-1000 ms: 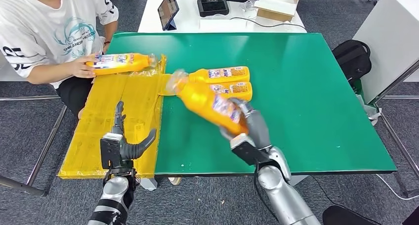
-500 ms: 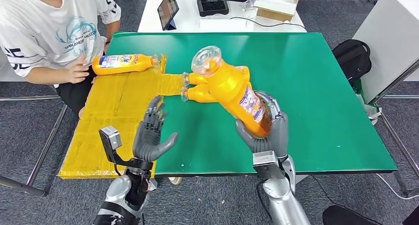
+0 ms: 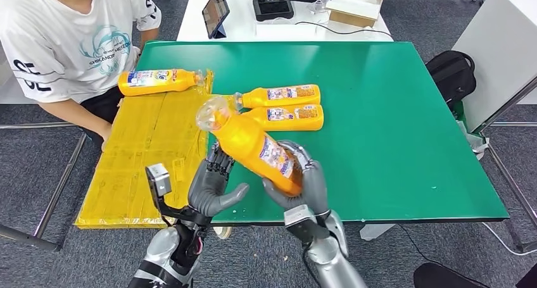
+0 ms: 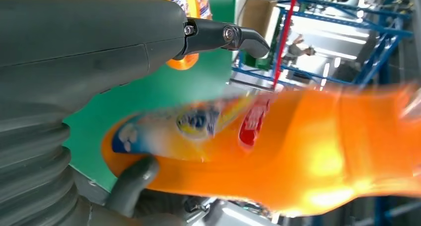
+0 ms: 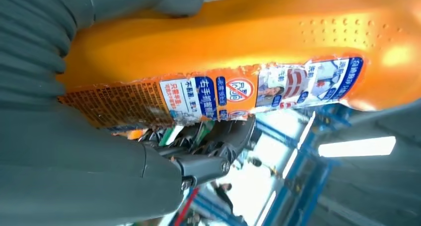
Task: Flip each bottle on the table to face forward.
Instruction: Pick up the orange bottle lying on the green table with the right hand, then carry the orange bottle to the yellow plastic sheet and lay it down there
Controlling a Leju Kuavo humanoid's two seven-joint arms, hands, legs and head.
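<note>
While right hand (image 3: 297,181) grasps orange bottle (image 3: 252,145) by its base, tilted above green table (image 3: 392,104) front edge, clear cap up-left, left hand (image 3: 212,185) is released, fingers spread just beside it. Two more bottles (image 3: 282,106) lie behind, another (image 3: 158,81) on yellow mat (image 3: 145,149) near person (image 3: 63,41).

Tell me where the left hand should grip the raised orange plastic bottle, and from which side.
Probably the bare orange shoulder just below the clear cap of the raised orange plastic bottle, approached from the robot's left. The right hand already wraps the base and label end, and the bottle tilts cap-up toward the left, leaving that waisted upper body free beside the open left hand.
</note>
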